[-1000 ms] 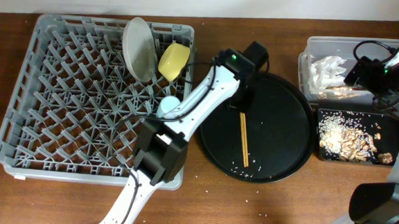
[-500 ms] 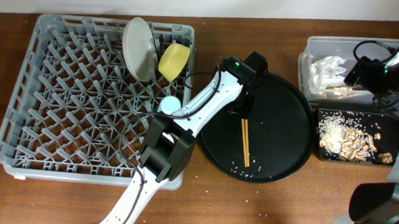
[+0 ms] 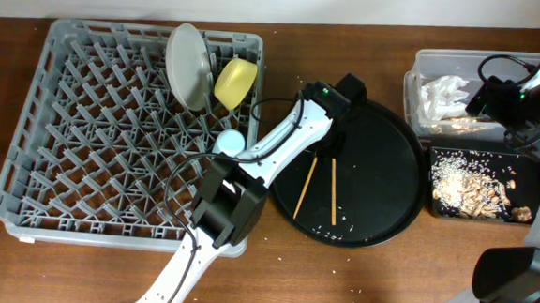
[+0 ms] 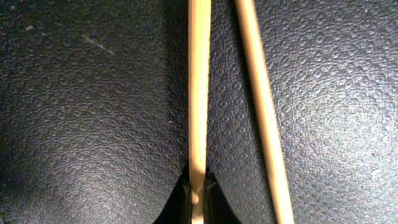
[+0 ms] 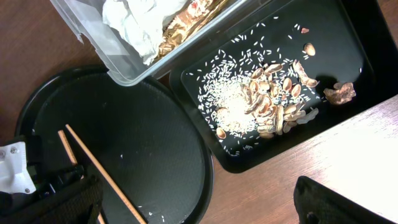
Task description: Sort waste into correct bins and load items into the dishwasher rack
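Observation:
Two wooden chopsticks [image 3: 331,191] lie on the round black tray [image 3: 382,168], splayed apart toward the front. My left gripper [image 4: 198,194] is shut on the end of one chopstick [image 4: 199,93]; the other chopstick [image 4: 260,106] lies free just to its right. In the grey dishwasher rack [image 3: 83,131] the white plate [image 3: 187,67] and the yellow bowl [image 3: 237,82] stand at the back right, and the light blue cup [image 3: 230,142] sits by the right edge. My right gripper [image 5: 199,210] hangs open over the bins, holding nothing.
The clear tub [image 3: 424,86] at the right holds the white napkin [image 5: 134,22] and the brown-gold wrapper [image 5: 180,31]. The shallow black tray [image 3: 436,204] in front of it holds rice and brown scraps [image 5: 273,99]. A few rice grains lie on the round tray and the table.
My left gripper has gone from open to shut on one chopstick. The chopsticks lay together and now splay apart, one swung out to the left. The right arm has not moved.

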